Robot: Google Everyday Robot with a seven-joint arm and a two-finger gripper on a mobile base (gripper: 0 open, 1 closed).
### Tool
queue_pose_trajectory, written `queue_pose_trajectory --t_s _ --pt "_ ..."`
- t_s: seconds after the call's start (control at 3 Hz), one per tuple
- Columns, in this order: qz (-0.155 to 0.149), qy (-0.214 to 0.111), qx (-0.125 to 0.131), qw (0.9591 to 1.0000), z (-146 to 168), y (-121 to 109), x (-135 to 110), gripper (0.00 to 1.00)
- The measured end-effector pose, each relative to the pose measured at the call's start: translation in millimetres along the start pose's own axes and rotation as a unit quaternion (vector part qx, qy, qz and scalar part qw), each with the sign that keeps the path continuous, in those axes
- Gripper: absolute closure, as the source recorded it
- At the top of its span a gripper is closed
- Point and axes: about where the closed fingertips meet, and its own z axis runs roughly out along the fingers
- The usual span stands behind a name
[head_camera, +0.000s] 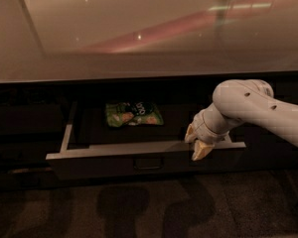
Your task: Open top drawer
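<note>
Pale, glossy countertop (139, 38) overhead, streaked with a reddish reflection; dark floor (139, 209) below. Top drawer (104, 163) standing open beneath the counter, light grey rim and left side showing, small loop handle (148, 163) at the centre of its dark front. Green snack bag (134, 114) lying flat toward the back of the drawer, apart from the gripper (194, 143). Gripper at the right end of the front rim, on a white arm (258, 108) reaching in from the right. Tan fingertips (199, 151) one behind the rim and one before it, clamped on it. White lettering on the bag, too blurred to read.
</note>
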Motion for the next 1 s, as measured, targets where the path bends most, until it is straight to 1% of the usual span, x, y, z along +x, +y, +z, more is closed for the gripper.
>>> queue_pose_trajectory --t_s 0.33,0.67,1.0 --pt "-0.004 0.001 0.006 1.0 -5.6 0.6 -6.7 1.0" --pt "-0.004 0.001 0.006 1.0 -5.6 0.6 -6.7 1.0" --pt "-0.007 0.003 0.012 0.9999 -12.0 0.8 -10.6 1.0"
